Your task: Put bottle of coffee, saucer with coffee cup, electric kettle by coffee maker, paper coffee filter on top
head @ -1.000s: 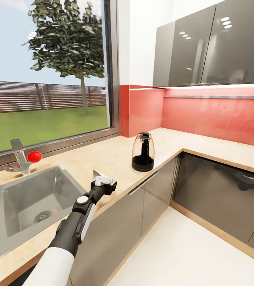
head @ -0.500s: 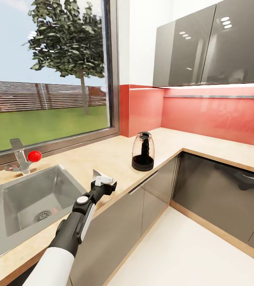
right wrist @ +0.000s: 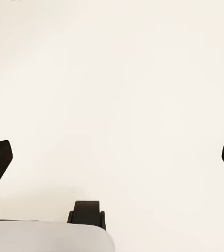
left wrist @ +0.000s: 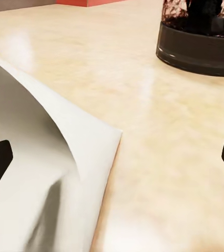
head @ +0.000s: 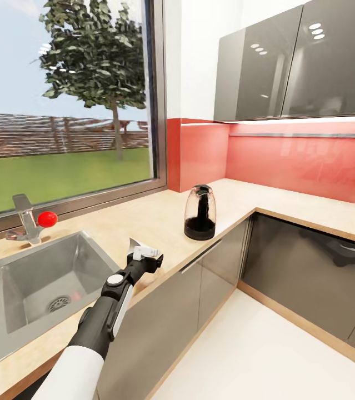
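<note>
left gripper point(head: 144, 253) over the front strip of the countertop point(head: 160, 214), just right of the sink point(head: 44, 278); jaws spread wide in the left wrist view, white paper coffee filter point(left wrist: 43, 173) lying curled between the fingers, can't tell if either pad touches it. right gripper point(right wrist: 112, 157) jaws wide apart, nothing between them, pale floor below. coffee maker point(head: 200, 213) upright on the counter ahead of the left gripper, near the front edge, well apart from it. faucet point(head: 28, 222) with red knob behind the sink under the window point(head: 66, 100)
</note>
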`<state>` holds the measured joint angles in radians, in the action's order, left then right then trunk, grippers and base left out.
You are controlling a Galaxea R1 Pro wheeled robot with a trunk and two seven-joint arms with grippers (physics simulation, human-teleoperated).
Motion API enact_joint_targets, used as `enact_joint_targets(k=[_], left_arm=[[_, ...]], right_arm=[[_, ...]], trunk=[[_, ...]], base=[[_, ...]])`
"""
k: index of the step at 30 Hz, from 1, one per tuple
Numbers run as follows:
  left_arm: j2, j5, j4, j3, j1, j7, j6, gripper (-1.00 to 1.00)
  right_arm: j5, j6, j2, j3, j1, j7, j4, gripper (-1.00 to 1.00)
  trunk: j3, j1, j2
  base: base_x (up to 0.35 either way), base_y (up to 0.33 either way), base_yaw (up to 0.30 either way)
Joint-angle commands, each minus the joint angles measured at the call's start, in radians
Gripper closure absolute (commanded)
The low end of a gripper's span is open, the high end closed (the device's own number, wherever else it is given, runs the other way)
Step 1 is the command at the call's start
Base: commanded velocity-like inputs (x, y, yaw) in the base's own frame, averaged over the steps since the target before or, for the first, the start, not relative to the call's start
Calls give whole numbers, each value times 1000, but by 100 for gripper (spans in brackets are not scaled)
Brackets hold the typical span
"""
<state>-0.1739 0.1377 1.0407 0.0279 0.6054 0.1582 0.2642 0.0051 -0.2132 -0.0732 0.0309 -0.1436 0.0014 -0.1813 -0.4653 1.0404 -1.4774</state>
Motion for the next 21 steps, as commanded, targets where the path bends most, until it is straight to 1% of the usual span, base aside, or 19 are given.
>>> enact_joint_targets(k=[1,14,21], left_arm=[[-1,11,1,-2,0,6,4,-100],[-1,11,-1,2,0,6,8,-100],[-1,11,0,6,0,10,24,-100]], right_arm=[[1,-3,0,3,-1,0,1,-100],[1,-3,0,3,-1,0,1,-100],[1,-3,0,3,-1,0,1,-100]], trunk=[[-1,0,-1],[-1,0,-1],[-1,0,-1]], base=[[3,0,0],[14,0,0],[0,0,0]])
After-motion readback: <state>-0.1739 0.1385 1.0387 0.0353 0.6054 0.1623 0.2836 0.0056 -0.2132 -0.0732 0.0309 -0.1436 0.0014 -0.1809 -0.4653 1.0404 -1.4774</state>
